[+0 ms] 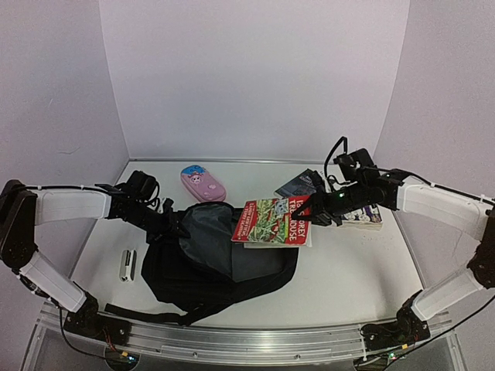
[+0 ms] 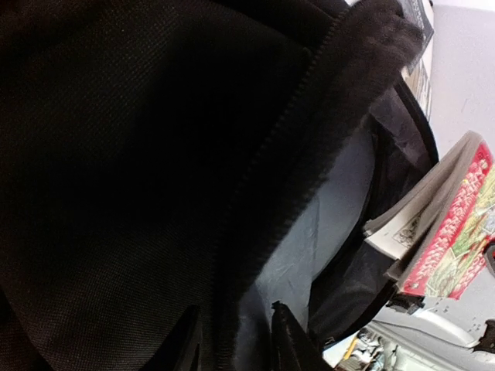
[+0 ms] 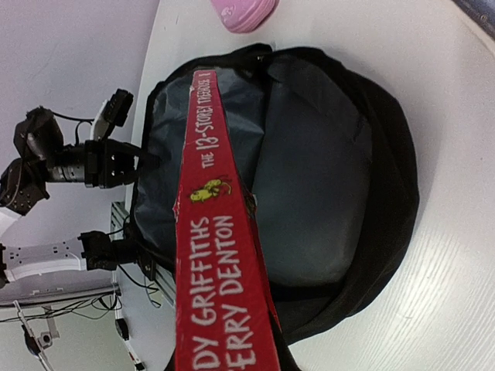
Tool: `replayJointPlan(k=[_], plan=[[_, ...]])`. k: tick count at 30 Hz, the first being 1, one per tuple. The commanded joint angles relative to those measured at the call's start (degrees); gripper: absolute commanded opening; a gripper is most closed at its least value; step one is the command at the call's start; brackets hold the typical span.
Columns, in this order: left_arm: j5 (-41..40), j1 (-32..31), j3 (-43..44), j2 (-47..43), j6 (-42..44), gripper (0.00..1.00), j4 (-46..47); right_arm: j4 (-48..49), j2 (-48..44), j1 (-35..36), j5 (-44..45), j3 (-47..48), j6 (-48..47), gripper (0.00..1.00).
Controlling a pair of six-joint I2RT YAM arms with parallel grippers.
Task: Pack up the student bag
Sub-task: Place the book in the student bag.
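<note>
At the right rim of the large black soft fabric student bag (image 1: 193, 270), the right gripper (image 1: 308, 209) was clamped on one end of a red-spined paperback book with a green and red cover (image 1: 267, 220), holding it clear of the white table (image 1: 348, 263). From those jaws the book ran out toward the robot's left. Its long axis pointed across the bag's mouth and its leading edge hung over the grey lining (image 3: 309, 185) (the right wrist view looked straight along the spine into the opening). The bag lay flat with its mouth gaping upward, so the opening sat left of and below that hand.

On the bag's opposite, left rim, the left gripper (image 2: 232, 344) looked pinched on the zippered edge, with fabric running between its fingers (image 2: 286, 340). It was apparently keeping the mouth open. The right arm, carrying the book, was the one placed to feed it in. I judged the coming move to be a slide leftward and down along the spine's line. Beyond the bag's far side lay a pink oval pouch (image 1: 203, 184).
</note>
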Motion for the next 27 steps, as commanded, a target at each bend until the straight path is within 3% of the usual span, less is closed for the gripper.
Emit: replayJointPlan(k=[1,4,13,22,27], plan=[[1.7,-0.1,2.4,-0.6,1.4,0.14,1.6,3.0,1.8,0.5,-0.2,-0.4,0.6,0.00],[3.2,-0.1,3.1,-3.5,2.4,0.01,4.1,3.0,3.4,0.8,1.1,-0.6,0.6,0.00],[11.0,-0.3,7.3,-13.8,9.0,0.00,12.1,9.1,7.6,3.3,-2.2,0.8,3.1,0.00],[20.4,-0.3,11.6,-10.8,5.9,0.00,21.8,15.0,14.7,6.8,-6.7,5.8,4.5,0.00],[22.8,-0.3,13.9,-8.8,6.0,0.00,23.4,26.8,17.2,8.6,-12.2,7.7,10.4,0.00]])
